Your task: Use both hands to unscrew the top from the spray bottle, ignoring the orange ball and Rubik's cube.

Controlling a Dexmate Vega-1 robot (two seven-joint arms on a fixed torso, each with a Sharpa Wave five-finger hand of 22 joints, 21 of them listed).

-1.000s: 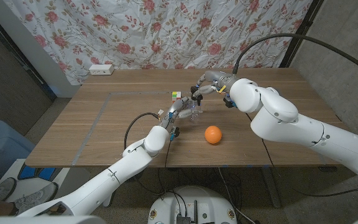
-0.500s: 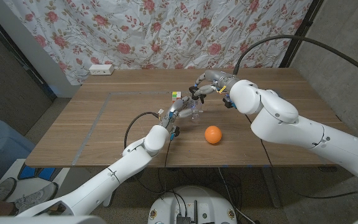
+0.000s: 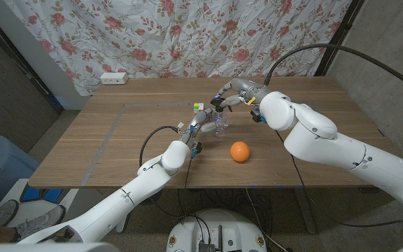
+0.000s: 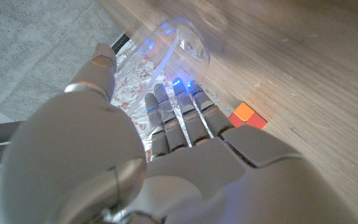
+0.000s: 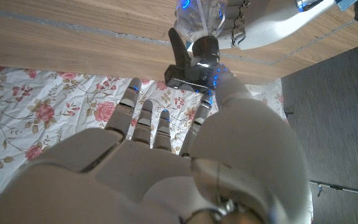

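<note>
The clear spray bottle (image 3: 220,126) stands at the table's middle, and my left hand (image 3: 200,127) grips its body from the side. The left wrist view shows the bottle (image 4: 182,46) against my left hand's (image 4: 166,162) fingertips. The black spray top (image 3: 217,106) sits just above the bottle, pinched by my right hand (image 3: 233,92), which reaches in from behind. In the right wrist view my right hand (image 5: 166,168) has its thumb on the top (image 5: 194,65), with the bottle (image 5: 197,15) beyond it. Whether top and bottle are apart, I cannot tell.
An orange ball (image 3: 239,151) lies on the wooden table (image 3: 335,112) in front of the bottle, toward the right. A Rubik's cube (image 3: 199,107) sits just behind my left hand and shows as (image 4: 248,116). A white power strip (image 3: 114,78) lies at the far left edge.
My right hand, with the black top in it, has barely moved. The left hand and the bottle have stayed put.
</note>
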